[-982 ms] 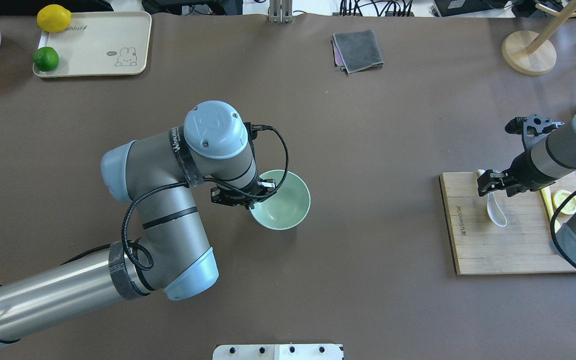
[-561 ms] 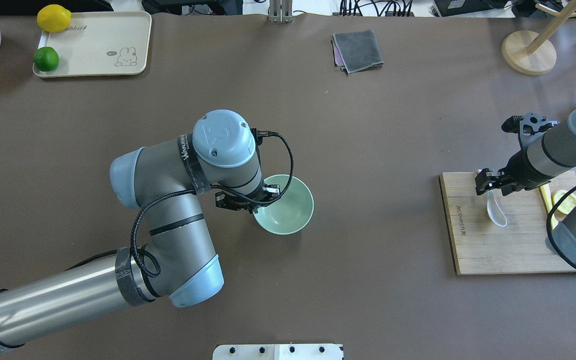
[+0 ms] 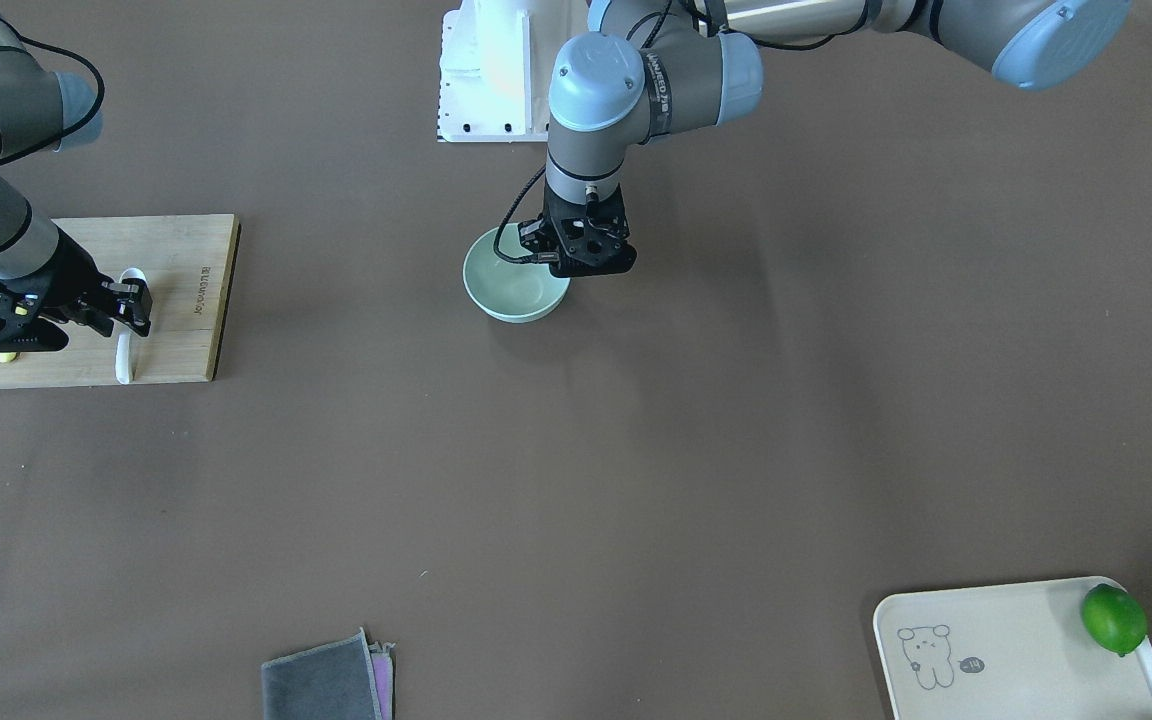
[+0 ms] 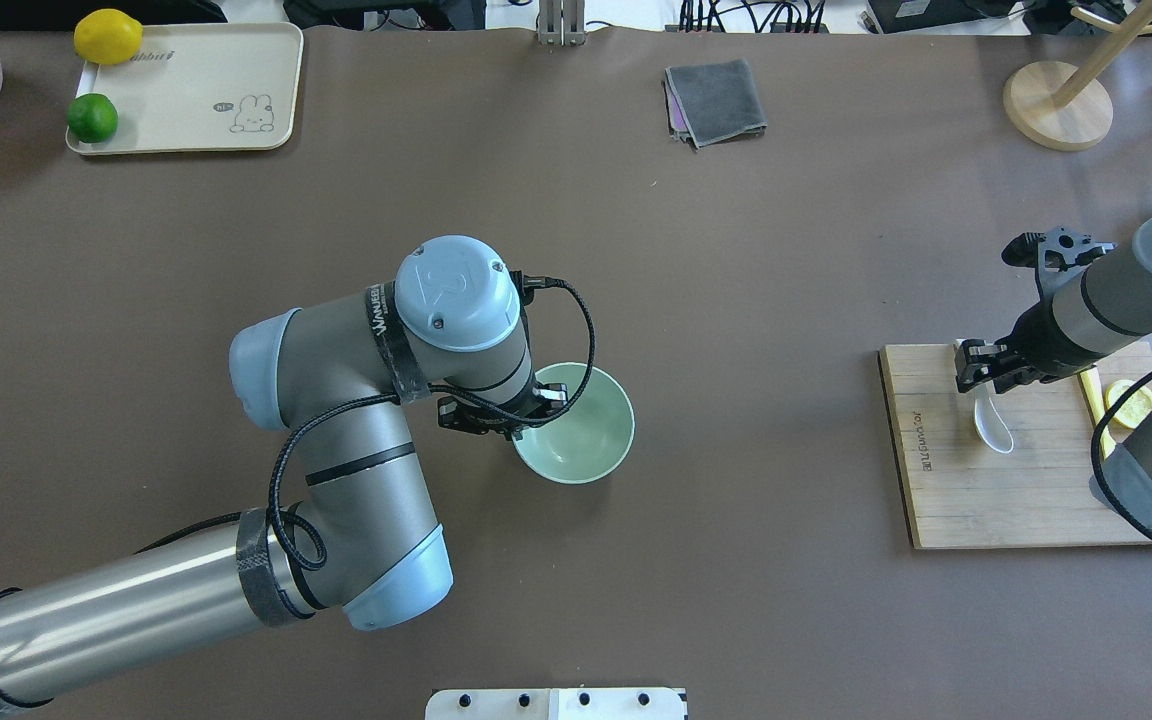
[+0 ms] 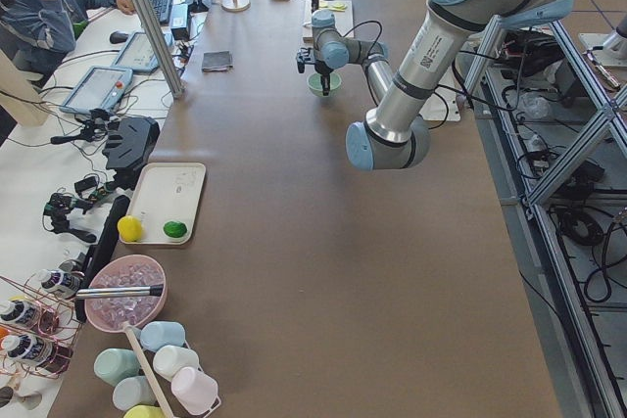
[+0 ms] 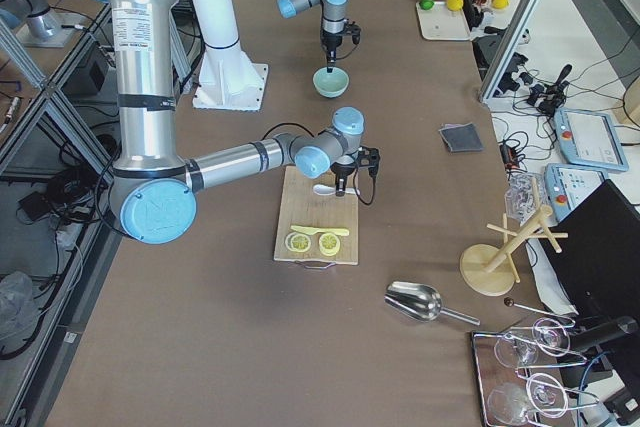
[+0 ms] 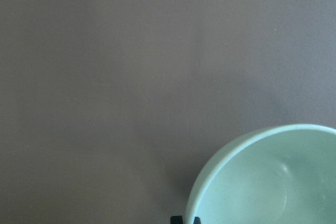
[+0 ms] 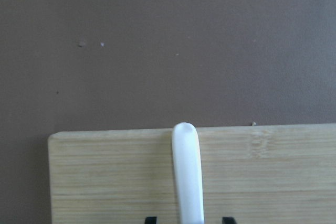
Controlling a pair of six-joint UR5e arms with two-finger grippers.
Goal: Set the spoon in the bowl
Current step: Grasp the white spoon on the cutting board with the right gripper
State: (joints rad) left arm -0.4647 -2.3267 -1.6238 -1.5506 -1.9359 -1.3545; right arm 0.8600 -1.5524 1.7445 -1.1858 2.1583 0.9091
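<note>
The pale mint-green bowl stands on the brown table near the middle; it also shows in the front view and the left wrist view. My left gripper is shut on the bowl's rim on its left side. The white spoon lies on the bamboo cutting board. My right gripper is low over the spoon's handle. Its jaws are open, with a gap on each side of the handle.
Lemon slices and a yellow knife lie on the board's right part. A grey cloth, a wooden stand and a tray with a lemon and a lime sit along the far edge.
My left gripper has moved the bowl a little to the right and toward the robot. The right gripper stays over the spoon handle; the spoon has not moved.
</note>
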